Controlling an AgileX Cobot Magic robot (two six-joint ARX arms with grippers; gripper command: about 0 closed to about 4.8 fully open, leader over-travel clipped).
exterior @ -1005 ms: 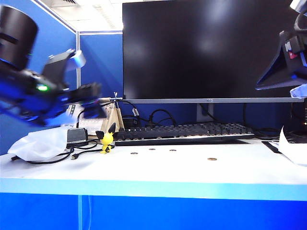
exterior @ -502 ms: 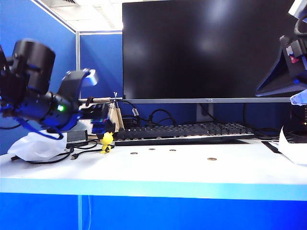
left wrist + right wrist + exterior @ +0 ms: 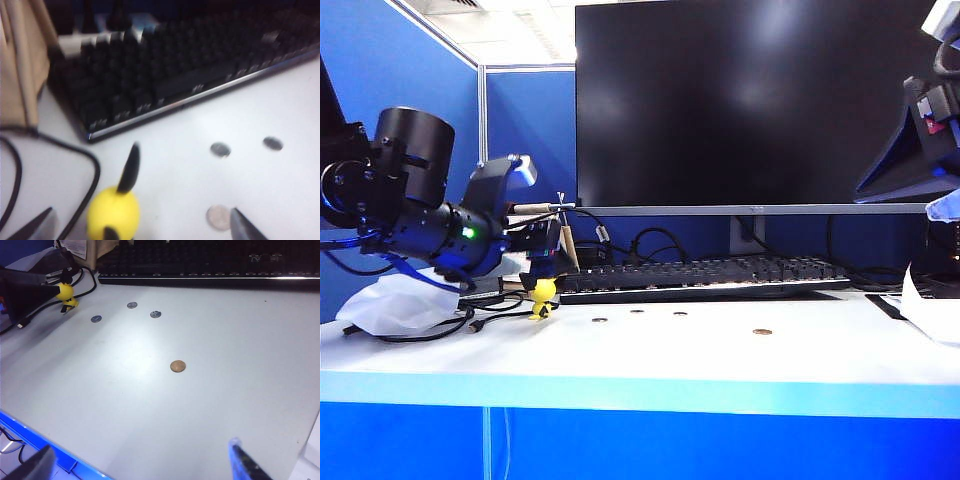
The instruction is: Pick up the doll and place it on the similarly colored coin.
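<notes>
Doll (image 3: 113, 215) looks to me like light, stiff, smooth plastic, top-heavy under its thin ears, so I'd pinch the round head. It stands on the desk (image 3: 720, 355) by the keyboard (image 3: 705, 276), between my left claw's (image 3: 140, 227) spread fingers. My right claw (image 3: 142, 465) hangs apart, high, well off. The brass coin (image 3: 177, 366) lies beyond.

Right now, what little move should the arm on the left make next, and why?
Probably ease the left claw down a little and close on the doll: the claw is open, the doll's yellow head sits between its fingertips, not yet gripped. The right claw hangs open over the table.
</notes>
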